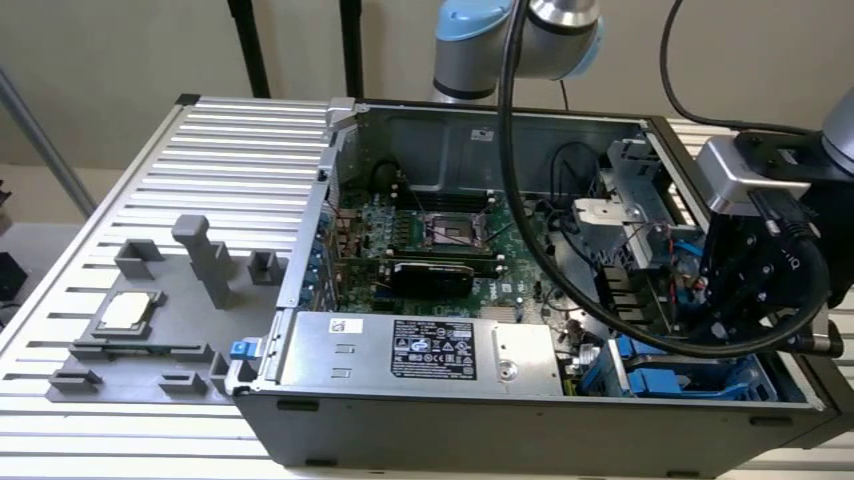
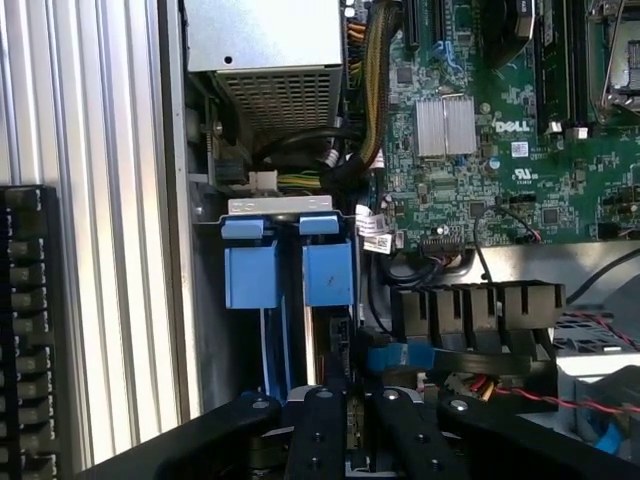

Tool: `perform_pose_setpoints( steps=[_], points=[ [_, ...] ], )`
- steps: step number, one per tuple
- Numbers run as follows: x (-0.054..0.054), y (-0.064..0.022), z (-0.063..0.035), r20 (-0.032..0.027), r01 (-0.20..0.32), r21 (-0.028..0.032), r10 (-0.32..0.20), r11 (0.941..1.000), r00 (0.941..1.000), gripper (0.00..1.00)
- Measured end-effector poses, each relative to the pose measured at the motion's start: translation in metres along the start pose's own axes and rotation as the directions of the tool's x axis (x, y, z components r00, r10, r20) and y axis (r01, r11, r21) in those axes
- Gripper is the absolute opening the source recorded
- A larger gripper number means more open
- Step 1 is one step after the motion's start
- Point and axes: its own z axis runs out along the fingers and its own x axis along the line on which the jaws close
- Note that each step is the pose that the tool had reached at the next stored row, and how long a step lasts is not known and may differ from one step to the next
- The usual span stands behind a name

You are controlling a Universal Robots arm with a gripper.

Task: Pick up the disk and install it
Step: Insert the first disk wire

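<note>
Gripper (image 2: 345, 440) sits low over the drive bay at the case corner on the exterior view's right, fingers nearly closed on what looks like the edge of the disk (image 2: 322, 360), standing on edge beside the blue caddies (image 2: 250, 275). Risk: a tilted drive jams on the rails or snags the loose cables (image 2: 500, 390) alongside. The open PC case (image 1: 534, 400) sits on a slatted aluminium table (image 1: 227, 150); beige wall behind.

Pincer (image 2: 345, 440) fingertips cut off; disk hidden behind them.
</note>
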Motion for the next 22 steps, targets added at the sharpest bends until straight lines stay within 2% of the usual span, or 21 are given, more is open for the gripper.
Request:
perform_pose_setpoints(
  steps=[4, 6, 22],
  points=[
    [-0.0003, 0.0, 0.0002, -0.0053, -0.001, 0.0005, 0.001, 1.0, 1.0, 0.0],
    [-0.0003, 0.0, 0.0004, -0.0062, -0.002, 0.0006, 0.002, 1.0, 1.0, 0.0],
    [-0.0016, -0.003, 0.0064, -0.0066, -0.003, 0.0005, 0.003, 1.0, 1.0, 0.0]
  ],
)
